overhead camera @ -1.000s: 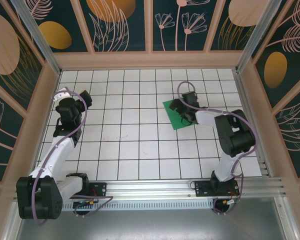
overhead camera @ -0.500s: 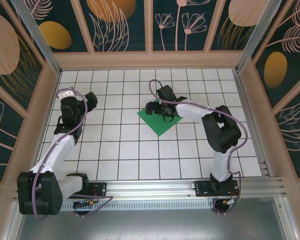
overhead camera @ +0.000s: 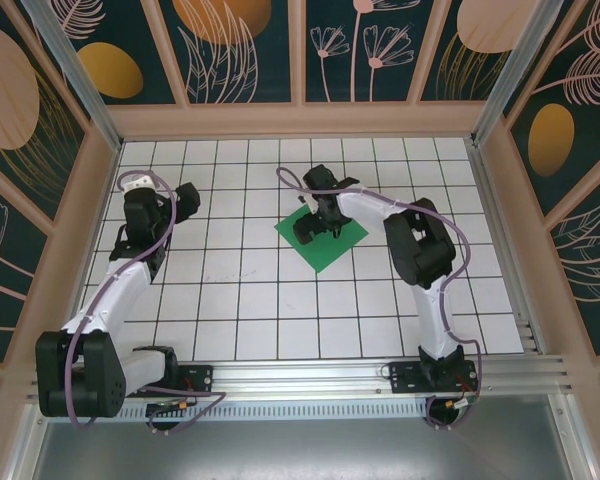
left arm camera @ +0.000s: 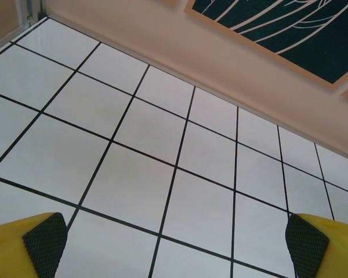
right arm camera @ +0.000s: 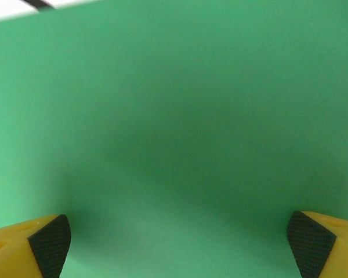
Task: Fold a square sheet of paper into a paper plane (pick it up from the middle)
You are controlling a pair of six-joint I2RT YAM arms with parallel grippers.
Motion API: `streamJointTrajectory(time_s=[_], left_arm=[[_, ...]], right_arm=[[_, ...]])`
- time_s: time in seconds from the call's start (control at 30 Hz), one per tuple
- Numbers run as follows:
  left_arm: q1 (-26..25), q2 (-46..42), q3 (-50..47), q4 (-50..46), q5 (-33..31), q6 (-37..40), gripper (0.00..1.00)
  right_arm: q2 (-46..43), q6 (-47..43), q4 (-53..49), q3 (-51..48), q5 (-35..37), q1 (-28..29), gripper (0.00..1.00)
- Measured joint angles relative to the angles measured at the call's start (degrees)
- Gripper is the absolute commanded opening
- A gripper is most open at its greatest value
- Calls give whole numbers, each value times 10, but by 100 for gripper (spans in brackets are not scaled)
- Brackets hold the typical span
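Observation:
The square sheet of paper [overhead camera: 326, 255] is bright green and lies flat and unfolded on the white grid table, turned like a diamond, just right of the middle. My right gripper [overhead camera: 317, 228] hangs low over the sheet's upper half, open, pointing down at it. In the right wrist view the green paper [right arm camera: 174, 116] spreads under the right gripper [right arm camera: 180, 246], with nothing between its black fingertips [right arm camera: 49, 240]. My left gripper [overhead camera: 187, 200] stands open over bare tiles at the far left; the left wrist view shows the left gripper [left arm camera: 175, 243] empty. The paper plane is out of view.
The table [overhead camera: 250, 300] is tiled white with black lines and closed in by beige walls [overhead camera: 300, 120] at the back and sides. A metal rail [overhead camera: 310, 375] with both arm bases runs along the near edge. The back wall [left arm camera: 232, 63] rises close ahead of the left gripper.
The right arm swung left across the table and the green sheet slid left with it by about one tile. The right gripper now sits over the sheet. The left gripper sank slightly.

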Motion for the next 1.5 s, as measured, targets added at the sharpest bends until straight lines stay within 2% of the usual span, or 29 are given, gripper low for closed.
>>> streamJointTrajectory(time_s=[0.83, 1.3, 1.43, 1.5], left_arm=[[0, 13, 1, -6, 2, 0, 98], [0, 20, 1, -11, 2, 0, 99], [0, 22, 1, -11, 2, 0, 99], [0, 23, 1, -11, 7, 0, 98]], right_arm=[[8, -28, -21, 9, 10, -19, 97], [13, -12, -21, 19, 12, -19, 74], [13, 8, -19, 20, 11, -21, 60], [13, 28, -17, 20, 5, -22, 50]])
